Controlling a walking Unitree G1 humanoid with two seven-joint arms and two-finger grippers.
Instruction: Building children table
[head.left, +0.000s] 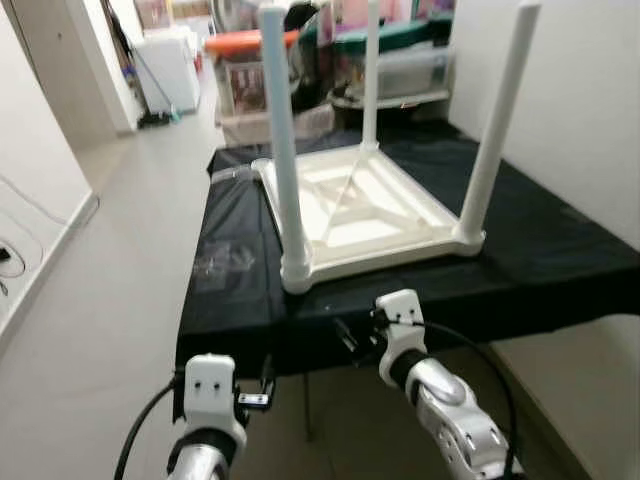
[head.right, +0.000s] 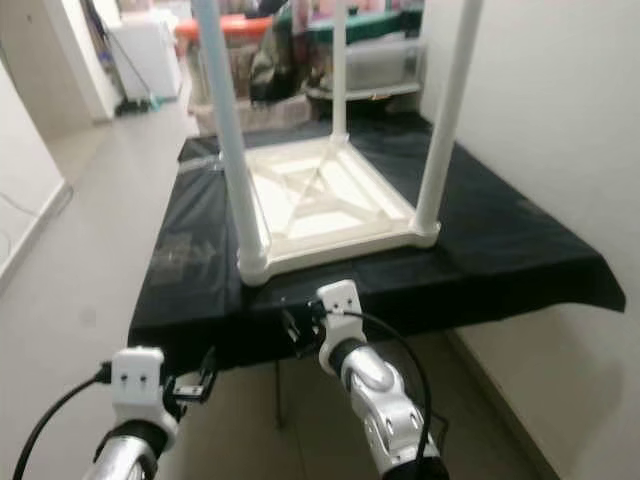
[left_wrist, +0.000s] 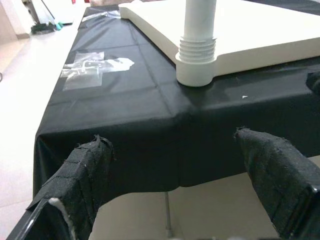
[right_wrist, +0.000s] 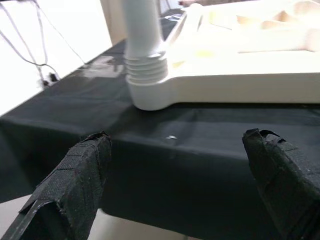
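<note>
**Children's table upside down, three legs up, both grippers holding off**

Children's table (head.left: 365, 205) lies flipped on the black-covered bench (head.left: 560, 250), its white top flat on the cloth and three white legs pointing up: a near leg (head.left: 283, 150) at the front corner on our left, another (head.left: 497, 120) at the front corner on our right, and one (head.left: 371, 75) at the far edge. We can't make out a fourth leg at the far left corner, so our guess is that corner is not yet fitted.

We've got the left gripper (left_wrist: 185, 175) low in front of the bench edge, fingers (left_wrist: 75, 185) spread wide and pinching nothing. The right gripper (right_wrist: 180, 175) sits a bit higher, just short of the same edge, fingers (right_wrist: 280, 175) also spread and empty. Both look straight at the near left leg's threaded collar (right_wrist: 146, 67), where it screws into its socket.

How will it handle? It looks like moulded plastic: probably light and stiff, but smooth and likely slippery on round tubes. We'd grip a leg low, just above the collar, where it flexes least. A push high on a leg could tilt the whole table. A clear plastic bag (left_wrist: 92, 67) lies on the cloth to our left.
</note>
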